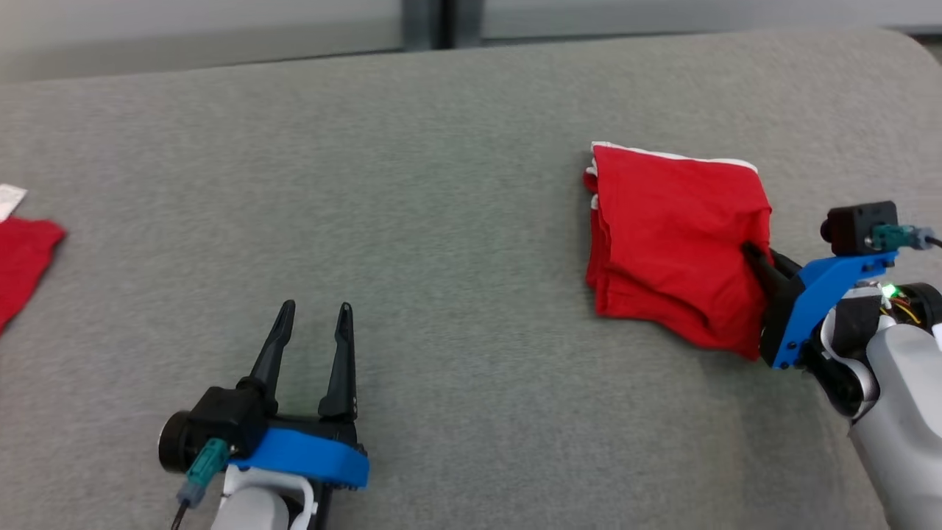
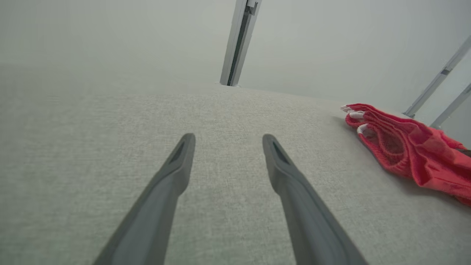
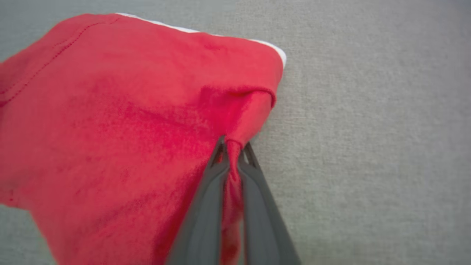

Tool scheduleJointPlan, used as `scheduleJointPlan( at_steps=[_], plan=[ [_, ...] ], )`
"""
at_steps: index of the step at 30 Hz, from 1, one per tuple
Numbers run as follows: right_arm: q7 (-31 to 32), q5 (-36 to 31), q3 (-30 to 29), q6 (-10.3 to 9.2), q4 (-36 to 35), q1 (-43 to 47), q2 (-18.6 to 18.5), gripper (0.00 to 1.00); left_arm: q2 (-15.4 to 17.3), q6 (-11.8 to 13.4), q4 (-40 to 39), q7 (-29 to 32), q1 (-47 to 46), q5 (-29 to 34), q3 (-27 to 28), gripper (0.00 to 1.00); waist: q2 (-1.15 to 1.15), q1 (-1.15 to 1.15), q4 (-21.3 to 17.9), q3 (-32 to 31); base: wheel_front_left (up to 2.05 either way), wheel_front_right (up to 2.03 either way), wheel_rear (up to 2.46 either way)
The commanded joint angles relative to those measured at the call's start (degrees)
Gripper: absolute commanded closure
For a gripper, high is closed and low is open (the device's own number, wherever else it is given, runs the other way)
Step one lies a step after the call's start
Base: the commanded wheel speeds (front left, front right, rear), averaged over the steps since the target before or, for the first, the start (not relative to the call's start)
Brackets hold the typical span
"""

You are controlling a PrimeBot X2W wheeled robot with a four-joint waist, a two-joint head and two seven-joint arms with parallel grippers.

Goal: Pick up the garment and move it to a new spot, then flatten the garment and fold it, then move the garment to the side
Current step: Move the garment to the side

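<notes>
Right gripper point(image 1: 752, 252) is closed on a pinch of the folded red garment point(image 1: 670, 235), at the middle of its right side; in the right wrist view we see the cloth squeezed between the two fingers. The garment lies near the right edge of the grey padded surface point(image 1: 456, 221). Its longer side seems to run from the far edge toward the near one, and its body extends to the left of this gripper. Left gripper point(image 1: 315, 309) stands open and empty by the near edge, well apart, so the right arm is the nearer one. We count two grippers, one folded garment and one other red cloth point(image 1: 22, 258) at the left edge.
</notes>
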Motion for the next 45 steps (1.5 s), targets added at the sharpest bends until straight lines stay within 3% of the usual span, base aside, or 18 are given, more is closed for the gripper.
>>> scheduleJointPlan(
  at_steps=[1,8,15,18,26,29,30,32,33,34,45],
  plan=[
    [-0.85,0.08,-0.44,-0.01,-0.26,-0.41,-0.40,1.00,0.50,-0.34,-0.20,-0.17,-0.99,0.51,-0.20,0.00,0.00,-0.01,-2.66,-0.62,0.00,0.00,0.00],
    [-5.05,0.72,-3.25,-0.01,1.73,1.38,1.19,1.00,2.01,-0.98,-0.49,0.44,-3.82,1.86,-2.52,0.00,0.00,-0.01,-9.22,2.52,0.00,0.00,0.00],
    [-7.50,-0.17,-5.03,-0.01,5.41,-1.29,1.46,1.00,2.87,-1.28,-1.17,1.33,-5.42,1.83,-3.90,0.00,0.00,-0.01,-9.12,4.26,0.00,0.00,0.00],
    [-7.53,-1.63,-6.01,-0.01,7.48,-4.00,-0.55,1.00,3.24,-1.27,-1.60,1.67,-5.46,1.77,-4.22,0.00,0.00,-0.01,-7.46,5.10,0.00,0.00,0.00],
    [-6.00,-8.62,-10.44,-0.01,14.20,-12.17,-11.04,1.00,4.45,-0.54,-3.05,2.42,-4.17,1.62,-4.47,0.00,0.00,-0.01,-0.27,7.04,0.00,0.00,0.00],
    [-6.70,-10.49,-11.31,-0.01,14.88,-13.57,-12.69,1.00,4.65,-0.37,-3.38,2.57,-3.98,1.57,-4.55,0.00,0.00,-0.01,0.76,7.39,0.00,0.00,0.00],
    [-7.00,-11.25,-11.71,-0.01,15.17,-14.17,-13.18,0.98,4.73,-0.38,-3.61,2.65,-3.93,1.50,-4.63,0.00,0.00,-0.01,1.12,7.55,0.00,0.00,0.00],
    [-8.05,-13.04,-12.51,-0.01,15.78,-15.27,-14.21,0.71,4.86,-0.38,-3.97,2.70,-3.66,1.46,-4.85,0.00,0.00,-0.01,1.66,7.84,0.00,0.00,0.00],
    [-8.66,-13.92,-13.13,-0.01,16.22,-15.75,-14.50,0.51,4.91,-0.34,-4.12,2.74,-3.50,1.45,-4.97,0.00,0.00,-0.01,1.81,7.94,0.00,0.00,0.00],
    [-8.85,-14.64,-13.57,-0.01,16.81,-16.09,-14.34,0.00,4.92,-0.28,-4.27,2.79,-3.40,1.43,-5.06,0.00,0.00,-0.01,1.89,8.00,0.00,0.00,0.00],
    [-11.54,-17.41,-13.38,-0.01,18.18,-16.12,-8.83,0.00,5.01,0.16,-4.53,3.08,-3.31,0.83,-5.45,0.00,0.00,-0.01,-0.14,6.59,0.00,0.00,0.00]
  ],
)
